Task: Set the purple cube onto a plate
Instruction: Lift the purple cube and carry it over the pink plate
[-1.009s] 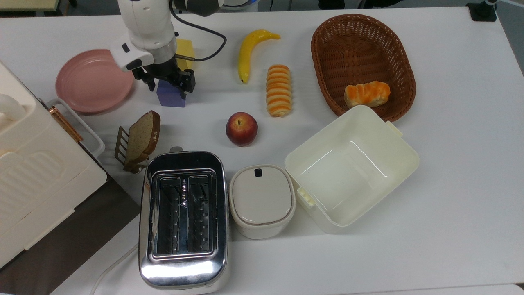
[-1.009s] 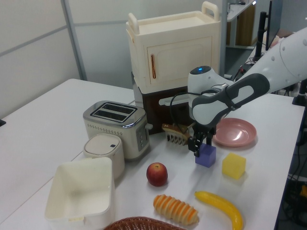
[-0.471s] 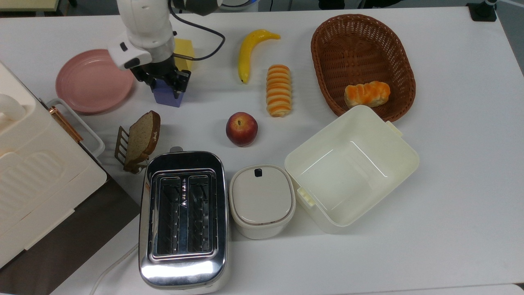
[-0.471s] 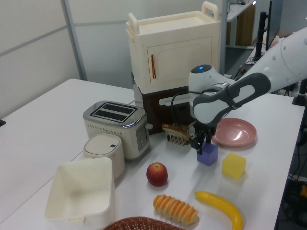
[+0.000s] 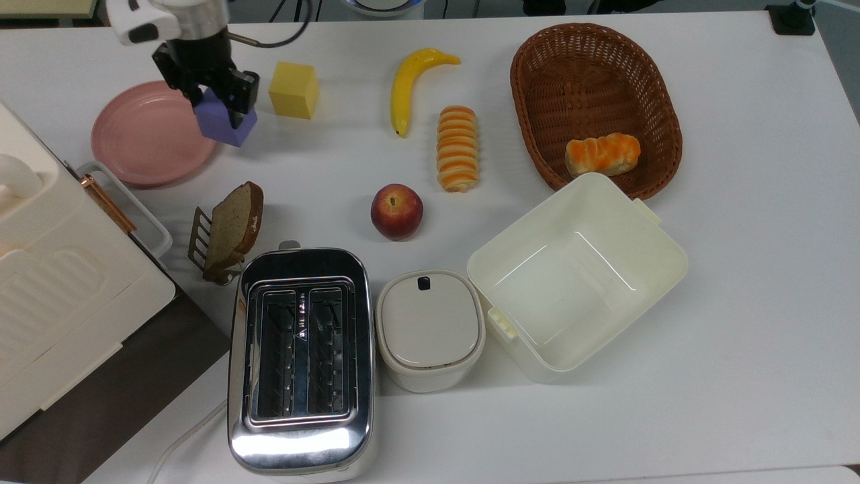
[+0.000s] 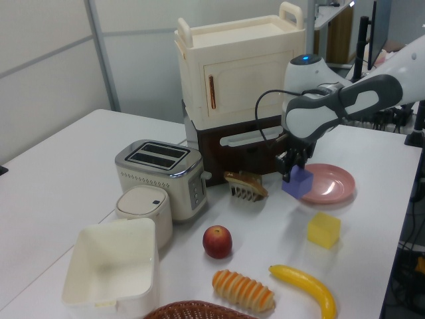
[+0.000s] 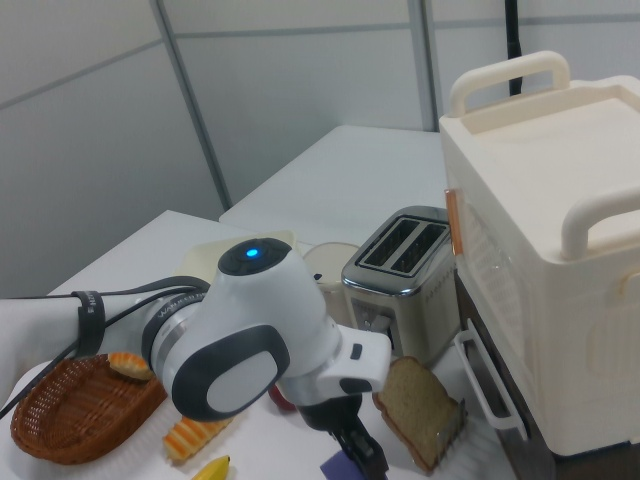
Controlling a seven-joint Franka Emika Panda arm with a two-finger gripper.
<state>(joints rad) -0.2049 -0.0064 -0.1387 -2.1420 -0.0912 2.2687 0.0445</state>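
The purple cube point(image 5: 227, 126) hangs tilted above the table, and my gripper point(image 5: 216, 109) is shut on its top. It sits over the right rim of the pink plate point(image 5: 144, 134) in the top view. In the left view the purple cube point(image 6: 299, 182) hangs under my gripper point(image 6: 292, 171), just above the near-left edge of the plate point(image 6: 331, 187). The right view shows my gripper point(image 7: 363, 456) pointing down at the bottom edge. The yellow cube point(image 5: 293, 90) rests on the table to the top view's right of the gripper.
A banana point(image 5: 408, 84), a striped bread roll point(image 5: 457, 148) and an apple point(image 5: 396, 212) lie mid-table. A wicker basket point(image 5: 645, 81) holds a bun. A toaster point(image 5: 300, 356), a lidded pot point(image 5: 430, 329), an open white box point(image 5: 578, 275), a bread slice in a rack point(image 5: 232, 228) and a cream cabinet point(image 5: 47, 282) stand nearer.
My gripper has lifted the purple cube off the table and carried it up and to the top view's left, to the plate's edge. The yellow cube is now uncovered.
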